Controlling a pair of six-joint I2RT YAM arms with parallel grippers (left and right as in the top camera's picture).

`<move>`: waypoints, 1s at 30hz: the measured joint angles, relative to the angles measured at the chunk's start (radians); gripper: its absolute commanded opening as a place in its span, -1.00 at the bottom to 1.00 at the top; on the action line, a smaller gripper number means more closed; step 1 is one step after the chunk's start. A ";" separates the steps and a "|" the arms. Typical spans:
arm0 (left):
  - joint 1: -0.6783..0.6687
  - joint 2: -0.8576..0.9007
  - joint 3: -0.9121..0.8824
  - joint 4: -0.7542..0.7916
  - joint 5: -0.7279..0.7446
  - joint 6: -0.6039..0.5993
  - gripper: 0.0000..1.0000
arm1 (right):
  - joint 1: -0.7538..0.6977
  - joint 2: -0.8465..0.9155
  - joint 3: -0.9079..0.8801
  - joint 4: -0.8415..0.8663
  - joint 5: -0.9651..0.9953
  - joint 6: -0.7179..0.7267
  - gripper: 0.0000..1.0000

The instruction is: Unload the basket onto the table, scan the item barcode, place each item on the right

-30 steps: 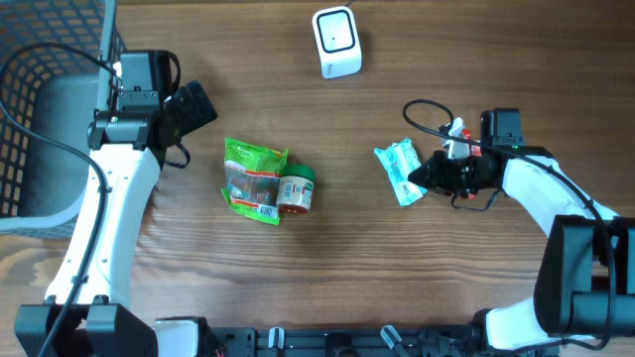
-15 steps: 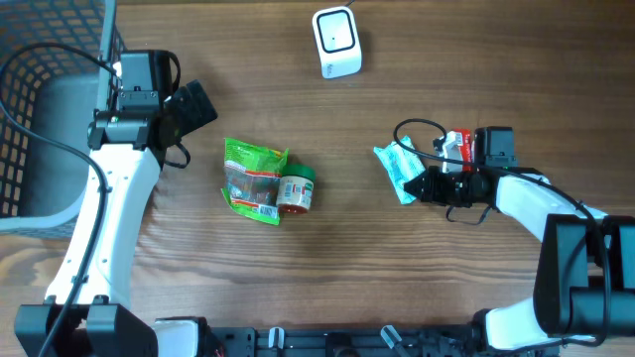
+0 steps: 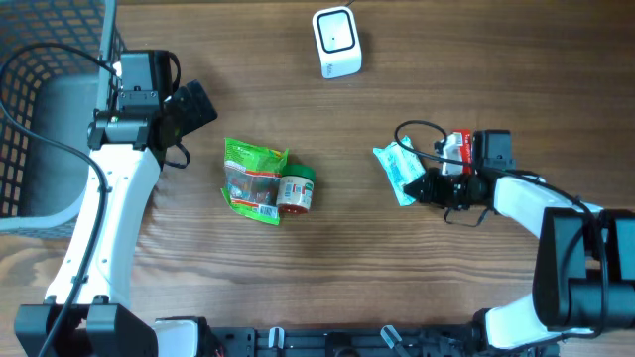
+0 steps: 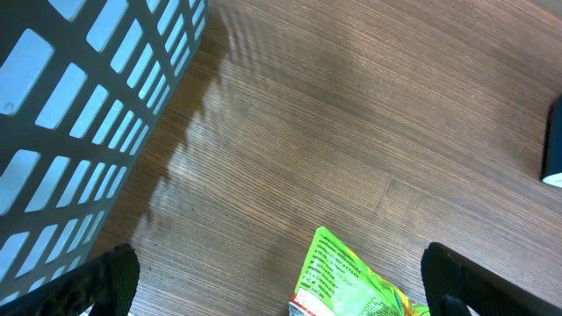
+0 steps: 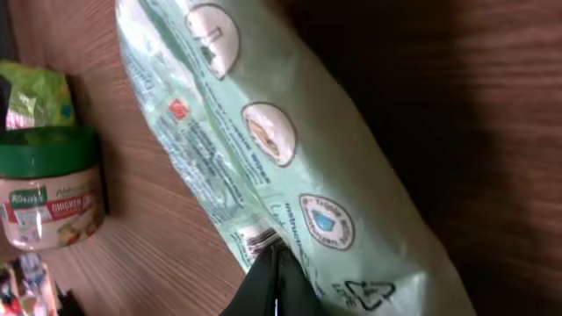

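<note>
Packet of pale mint-green film (image 3: pixel 399 171) lies on the wooden desk (image 3: pixel 446 288) right of centre, well apart from the white scanner (image 3: pixel 336 42) that stands near the far edge. The right end effector (image 3: pixel 425 186) has its fingers drawn together to a narrow point, pinching the packet's near right edge; the right wrist view shows the dark tips meeting at the film's border, with round printed symbols and a recycling mark running along the wrapper. A small striped patch just above the tips may be the barcode, but it is too small to tell. At the middle of the desk a crumpled green pouch (image 3: pixel 253 178) lies touching a small jar with a green lid (image 3: pixel 295 190), which is on its side. The left end effector (image 3: pixel 195 105) hangs with its fingers spread wide and holds nothing, just beside the dark plastic basket (image 3: pixel 30 59) at the left edge and above the pouch's top corner.
</note>
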 measured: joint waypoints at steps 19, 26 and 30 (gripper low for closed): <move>0.000 0.000 0.000 0.000 0.000 0.000 1.00 | 0.002 -0.075 0.190 -0.200 0.380 0.026 -0.89; 0.000 0.000 0.000 0.000 0.000 0.000 1.00 | 0.021 -0.066 0.117 -0.200 0.376 0.084 -0.89; 0.000 0.000 0.000 0.000 0.000 0.000 1.00 | 0.111 -0.066 0.082 -0.200 0.300 0.087 -0.85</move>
